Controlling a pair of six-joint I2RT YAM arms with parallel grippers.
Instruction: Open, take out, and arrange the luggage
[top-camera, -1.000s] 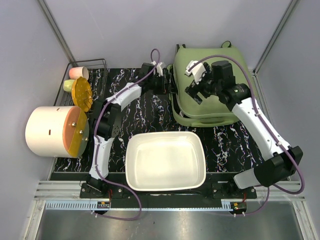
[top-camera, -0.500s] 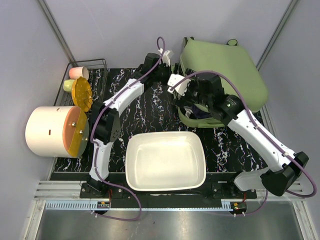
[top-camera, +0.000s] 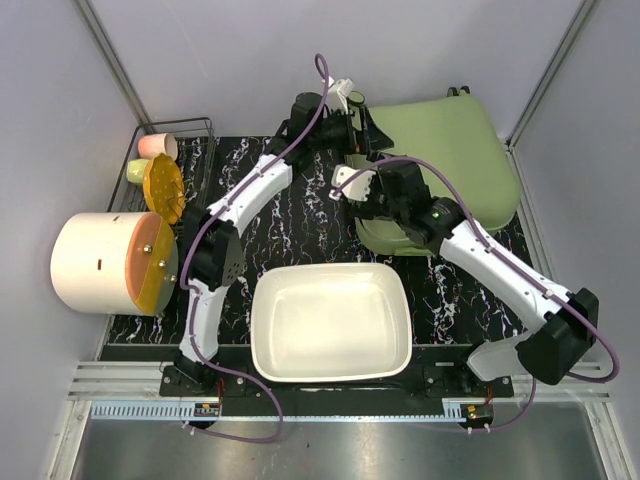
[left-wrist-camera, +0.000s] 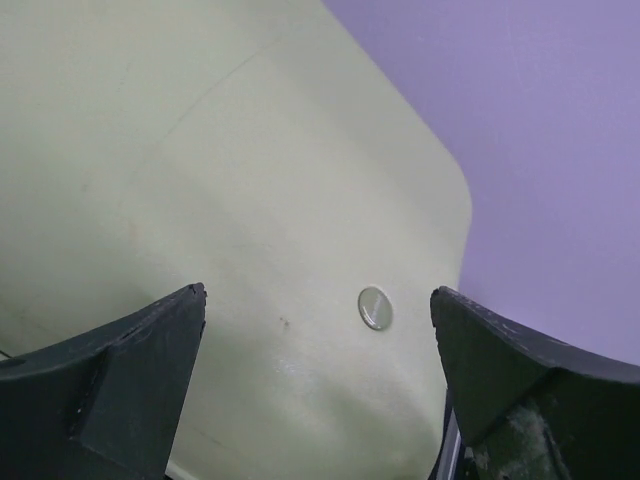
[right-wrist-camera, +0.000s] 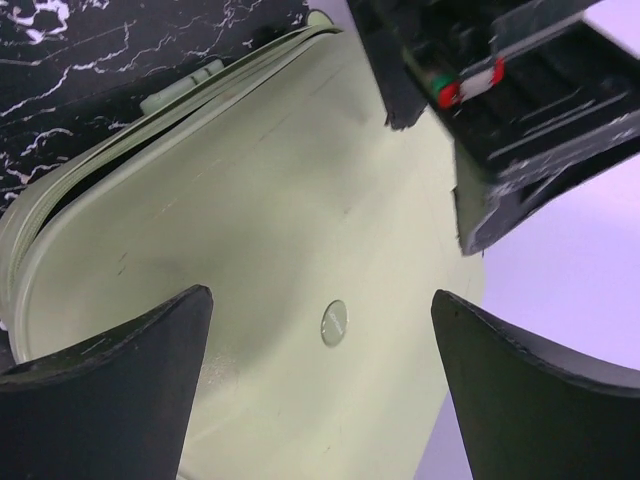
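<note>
A black, white-veined marble-patterned surface (top-camera: 300, 225) fills the floor of a grey-walled enclosure. A white rectangular plastic bin (top-camera: 330, 270) sits at the middle of the near edge, open side up. An olive-green hard-shell luggage (top-camera: 460, 150) occupies the far right corner, its lower half flat on the surface and its lid tilted up off it. A dark wire rack (top-camera: 205, 140) stands in the far left corner. Just in front of the rack, at the left edge, a white drum (top-camera: 95, 262) lies on its side, overhanging the edge, with its translucent orange lid (top-camera: 155, 265) facing the bin.
</note>
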